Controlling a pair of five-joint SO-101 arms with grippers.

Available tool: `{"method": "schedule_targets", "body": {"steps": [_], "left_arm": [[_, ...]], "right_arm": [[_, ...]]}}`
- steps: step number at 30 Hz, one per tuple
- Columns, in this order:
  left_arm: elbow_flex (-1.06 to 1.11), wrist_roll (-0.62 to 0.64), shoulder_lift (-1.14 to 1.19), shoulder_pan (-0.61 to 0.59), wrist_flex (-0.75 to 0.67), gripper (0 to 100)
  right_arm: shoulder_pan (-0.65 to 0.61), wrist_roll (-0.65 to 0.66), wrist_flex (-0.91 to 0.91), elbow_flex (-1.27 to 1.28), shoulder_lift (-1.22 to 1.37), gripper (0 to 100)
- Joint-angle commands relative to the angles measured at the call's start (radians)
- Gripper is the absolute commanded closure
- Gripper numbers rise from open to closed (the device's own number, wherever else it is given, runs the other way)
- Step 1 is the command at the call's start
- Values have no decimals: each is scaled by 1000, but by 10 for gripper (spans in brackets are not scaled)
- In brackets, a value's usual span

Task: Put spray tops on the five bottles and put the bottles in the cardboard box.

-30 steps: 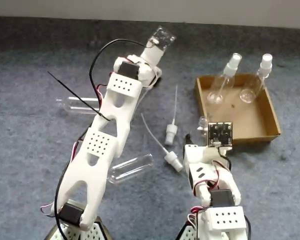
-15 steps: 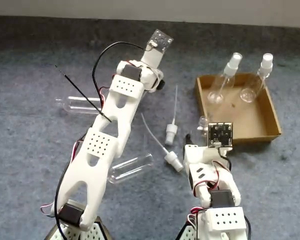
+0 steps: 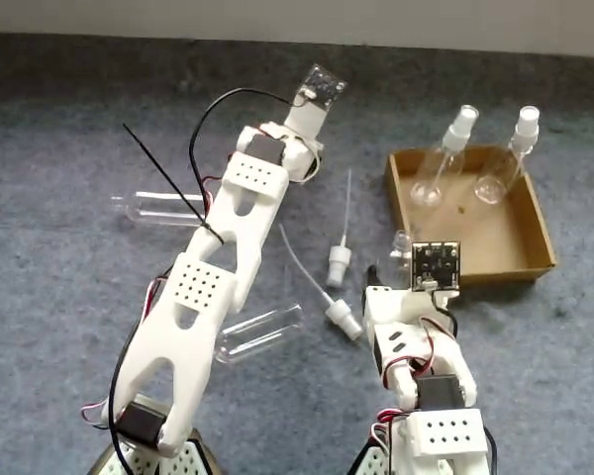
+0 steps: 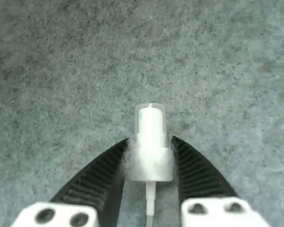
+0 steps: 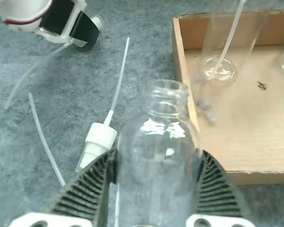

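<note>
This looks like a robotics lab or a hobbyist's workbench, though little beyond the tabletop shows. The table wears a grey, carpet-like felt cover (image 3: 59, 297). Two white printed arms, the left arm (image 3: 218, 267) and the right arm (image 3: 421, 346), stand at its near edge with perforated shells, bare servos and loose wires (image 3: 238, 91). A shallow cardboard box (image 3: 505, 272) serves as a makeshift bin

Grey carpeted surface (image 3: 59, 297). Cardboard box (image 3: 495, 269) lies on it. Spray top (image 3: 339, 262) just left of box, second spray top (image 3: 344, 319) near first. Clear bottle (image 3: 260, 332) on its side farther left; another bottle (image 3: 158, 208) well left of box.
</note>
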Motion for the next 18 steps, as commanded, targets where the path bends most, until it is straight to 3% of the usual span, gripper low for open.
{"method": "schedule_targets", "body": {"steps": [1,7,18], "left_arm": [[-65,6,-42,19,57,995],[-306,5,-64,35,327,995],[-288,5,-380,50,657,995]], "right_arm": [[5,-3,-19,-2,-2,860],[5,-3,-19,-2,-2,860],[5,-3,-19,-1,-2,860]]}}
